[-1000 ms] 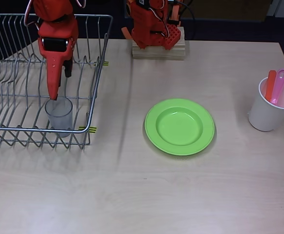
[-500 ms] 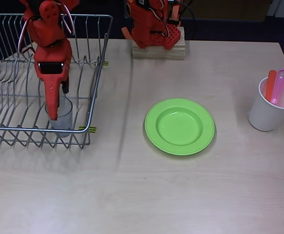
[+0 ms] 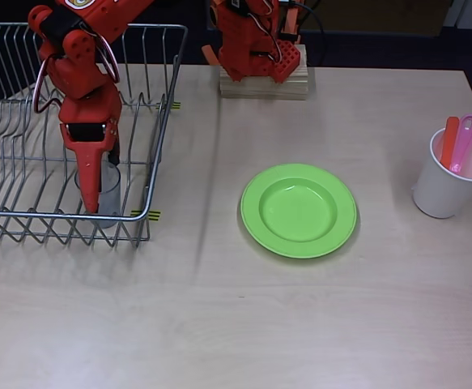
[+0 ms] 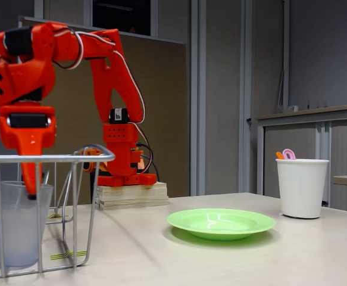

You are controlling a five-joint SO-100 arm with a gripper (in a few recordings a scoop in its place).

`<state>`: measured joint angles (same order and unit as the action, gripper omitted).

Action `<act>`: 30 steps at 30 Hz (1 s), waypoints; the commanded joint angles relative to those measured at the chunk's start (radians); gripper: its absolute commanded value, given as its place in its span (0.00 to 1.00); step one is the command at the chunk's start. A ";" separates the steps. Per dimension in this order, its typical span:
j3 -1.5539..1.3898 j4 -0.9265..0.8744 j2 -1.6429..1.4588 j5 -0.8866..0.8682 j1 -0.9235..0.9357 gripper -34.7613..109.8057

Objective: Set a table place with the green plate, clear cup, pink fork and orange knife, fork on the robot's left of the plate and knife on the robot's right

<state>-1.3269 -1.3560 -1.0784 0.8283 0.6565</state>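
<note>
Meanwhile, on the table point(image 3: 300, 324), my arm hangs over the wire dish rack point(image 3: 25, 219) at the overhead view's left, well apart from the green plate point(image 3: 299, 211) at centre. The white paper cup point(image 3: 450, 190) at right holds the orange knife point(image 3: 449, 143) and pink fork point(image 3: 465, 143), handles up. Inside the rack stands the clear cup point(image 4: 19, 223), upright, directly below my gripper point(image 3: 92, 198), whose pointed finger reaches down outside the cup's near wall. My claw is spread, not pinching the wall. Compared with a second ago, my claw has travelled toward the rack's near edge and sunk lower around the cup; nothing else has shifted.
</note>
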 commanded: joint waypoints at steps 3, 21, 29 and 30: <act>0.052 -0.003 0.015 -0.037 0.000 0.57; 0.074 -0.060 -0.124 -0.107 -0.035 0.42; 0.055 -0.196 -0.469 -0.124 -0.084 0.43; 0.054 -0.212 -0.512 -0.127 -0.095 0.44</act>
<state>-1.2686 -1.5263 -1.4281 0.7087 0.5829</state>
